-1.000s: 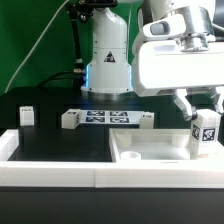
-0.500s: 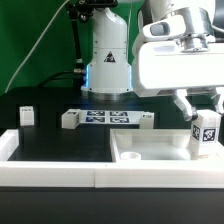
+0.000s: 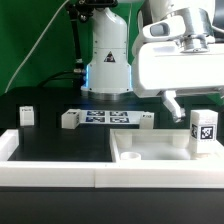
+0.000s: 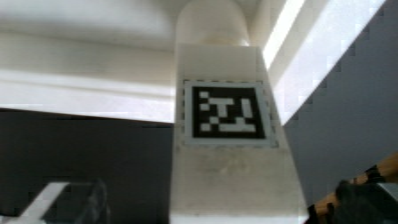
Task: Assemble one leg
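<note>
The leg (image 3: pixel 203 134) — upright, tag (image 4: pixel 226 113) (black-and-white squares) showing — stands free of the wide-spread, empty hand (image 3: pixel 197 104).

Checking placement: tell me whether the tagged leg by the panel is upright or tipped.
Upright: the leg stands vertical at the white panel corner, its tag sitting level.

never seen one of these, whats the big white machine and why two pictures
The big white machine is a robot arm: its base stands at the back, its two-finger gripper hangs at the exterior view's right. One picture comes from a camera off the arm, the other from a camera on its wrist. On the black table lie a large white panel, the marker board and small white parts. The leg, a tagged white post, stands upright at the panel's corner between the open fingers; nothing is held.
</note>
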